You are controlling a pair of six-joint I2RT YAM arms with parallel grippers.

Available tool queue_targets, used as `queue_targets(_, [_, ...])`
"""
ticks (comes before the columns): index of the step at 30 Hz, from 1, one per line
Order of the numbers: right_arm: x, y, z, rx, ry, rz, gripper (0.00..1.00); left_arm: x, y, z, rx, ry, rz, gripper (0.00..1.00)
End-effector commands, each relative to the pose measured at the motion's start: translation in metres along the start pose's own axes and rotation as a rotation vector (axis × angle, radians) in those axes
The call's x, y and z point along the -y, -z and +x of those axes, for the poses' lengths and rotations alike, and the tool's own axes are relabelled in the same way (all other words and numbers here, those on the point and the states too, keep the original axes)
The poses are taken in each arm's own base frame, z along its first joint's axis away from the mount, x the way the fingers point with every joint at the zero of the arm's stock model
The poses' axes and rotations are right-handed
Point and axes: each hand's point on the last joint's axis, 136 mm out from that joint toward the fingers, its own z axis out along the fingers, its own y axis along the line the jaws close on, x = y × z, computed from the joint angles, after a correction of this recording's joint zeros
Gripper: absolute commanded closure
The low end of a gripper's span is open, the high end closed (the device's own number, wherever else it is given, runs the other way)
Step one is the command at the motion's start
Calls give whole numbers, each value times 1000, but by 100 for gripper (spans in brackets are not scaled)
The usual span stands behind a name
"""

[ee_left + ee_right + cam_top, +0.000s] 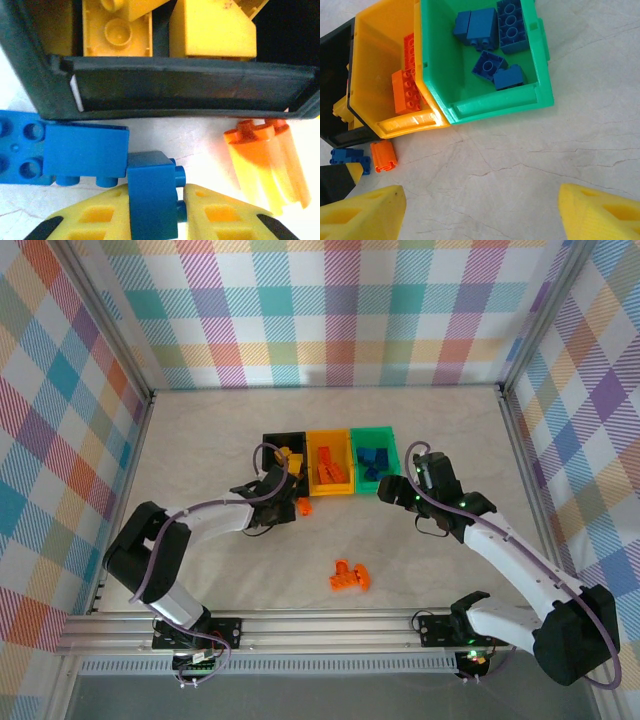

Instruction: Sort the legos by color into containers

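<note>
- by my reading the sorting is well along: the black bin holds yellow bricks, the yellow-orange bin holds orange bricks, and the green bin holds several blue bricks.
- the colour scheme looks consistent, and no brick appears to sit in a wrong bin. the black bin's inside is dark and hard to read, though.
- the left gripper is clenched on a small blue brick, just in front of the black bin's near wall. i cannot tell whether that brick is off the table.
- close beside it on the table lie another blue brick and a blue studded plate, neither yet binned.
- a round orange piece lies on its side near the same wall, apart from the blue ones.
- a cluster of orange bricks sits on the near part of the table, well apart from the bins.
- the right gripper hangs over bare table near the green bin, its jaws spread with nothing between them.
- left to do, as i judge it: carry the held blue brick across to the green bin at the far end of the row, then the other blue pieces. after that the orange piece and the cluster go into the yellow-orange bin. i see no loose yellow brick.
</note>
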Motion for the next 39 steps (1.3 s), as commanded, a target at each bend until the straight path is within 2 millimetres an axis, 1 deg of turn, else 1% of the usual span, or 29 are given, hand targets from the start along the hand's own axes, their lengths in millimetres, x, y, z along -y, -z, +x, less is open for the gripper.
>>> queue_targets(1, [0, 2, -2, 9, -13, -2, 20, -12, 13, 6, -9, 9, -12, 75])
queue_targets(4, [0, 3, -4, 13, -11, 2, 20, -5, 30, 11, -12, 15, 39, 77])
queue_targets(6, [1, 3, -5, 20, -11, 9, 20, 4, 44, 14, -9, 8, 77, 77])
queue_targets(9, [4, 4, -6, 28, -15, 19, 20, 25, 62, 12, -12, -3, 145, 78])
queue_targets(11, [4, 4, -6, 34, -18, 21, 20, 48, 72, -3, 2, -5, 203, 78])
queue_targets(12, [5, 4, -6, 35, -19, 23, 20, 62, 76, -13, 10, 0, 239, 78])
queue_targets(13, [5, 4, -6, 36, -21, 24, 20, 75, 76, -23, 15, -1, 268, 78])
queue_targets(16, [6, 3, -4, 28, -22, 28, 20, 128, 78, -57, 37, -14, 366, 78])
queue_targets(18, [9, 3, -2, 21, -20, 40, 20, 166, 76, -79, 47, -33, 422, 78])
queue_targets(19, [10, 4, -1, 19, -18, 42, 20, 182, 72, -89, 50, -45, 433, 78])
queue_targets(22, [13, 6, 2, 19, -18, 48, 20, 218, 56, -111, 45, -70, 453, 79])
queue_targets(24, [15, 7, 4, 17, -19, 51, 20, 234, 44, -123, 43, -84, 445, 80])
queue_targets(26, [16, 6, 6, 10, -18, 52, 20, 246, 33, -131, 38, -101, 431, 80])
queue_targets(28, [15, 7, 6, 11, -17, 49, 20, 253, 21, -134, 26, -114, 414, 80])
queue_targets(31, [16, 7, 7, 10, -16, 51, 20, 259, 4, -134, 6, -126, 385, 80])
queue_targets(32, [17, 7, 7, 11, -17, 51, 20, 260, 0, -134, 3, -126, 378, 78])
queue_targets(35, [17, 7, 7, 11, -15, 50, 19, 264, -2, -134, 2, -128, 378, 62])
queue_targets(37, [17, 7, 7, 12, -14, 49, 19, 268, 5, -135, 19, -138, 385, 49])
queue_targets(39, [16, 8, 6, 14, -12, 48, 19, 272, 16, -136, 40, -156, 390, 42])
